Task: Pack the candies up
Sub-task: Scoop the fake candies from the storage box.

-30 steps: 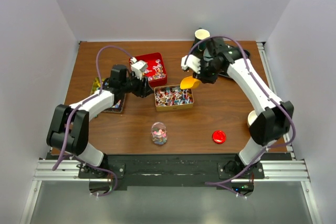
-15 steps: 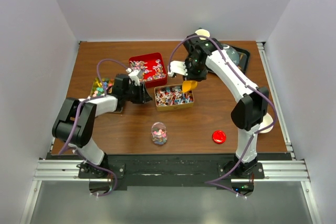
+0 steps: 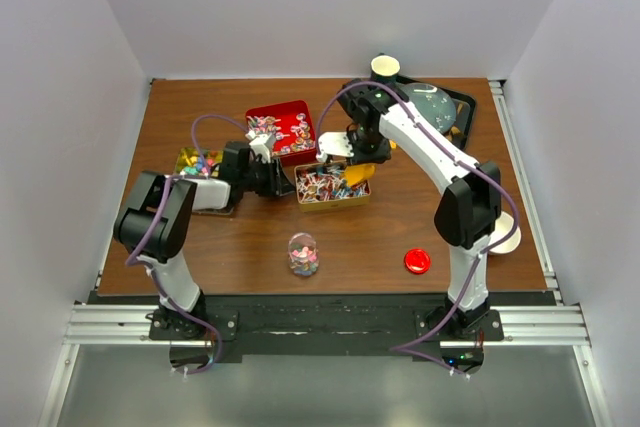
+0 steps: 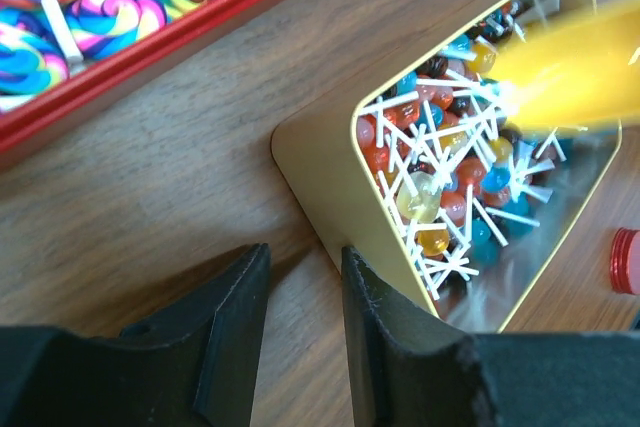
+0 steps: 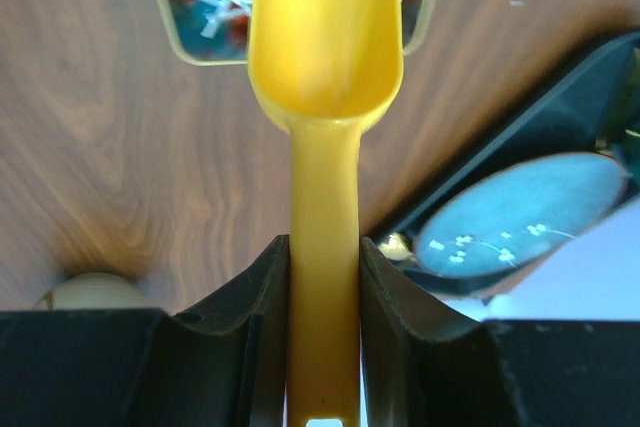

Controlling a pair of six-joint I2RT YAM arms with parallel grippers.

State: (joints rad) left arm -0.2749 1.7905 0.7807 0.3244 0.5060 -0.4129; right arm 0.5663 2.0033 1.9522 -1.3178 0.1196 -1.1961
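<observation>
1. While the right gripper (image 5: 325,252) clamps the handle of the yellow scoop (image 5: 325,37), with both fingers tight on its sides, the scoop's bowl hangs over the right rear corner of the gold tin (image 4: 318,182).
2. Gold tin: mid-table, full of ball lollipops (image 4: 440,177) with red, orange, yellow and blue heads and tangled white sticks. Can't tell whether the scoop lip touches them.
3. Left gripper (image 4: 303,259): low over the table (image 3: 420,212) at the tin's near left corner. Jaws a little apart, bare wood in the gap, gripping nothing. One finger is just beside the tin wall; contact unclear.
4. Red tin (image 4: 150,55): behind and left of the gold tin, close but apart. Holds swirl lollipops (image 4: 110,17), rainbow discs on white sticks.
5. Clear jar (image 3: 303,253): upright near the front edge, centre, mixed candies inside. Red lid (image 3: 417,261) lies flat to its right, well apart.
6. More bright sweets (image 3: 192,161) sit at the table's left side, just behind the left forearm; their container is mostly hidden.
7. Back right: paper cup (image 3: 385,67) and a black tray (image 3: 466,107) carrying a blue-grey disc (image 5: 520,212).
</observation>
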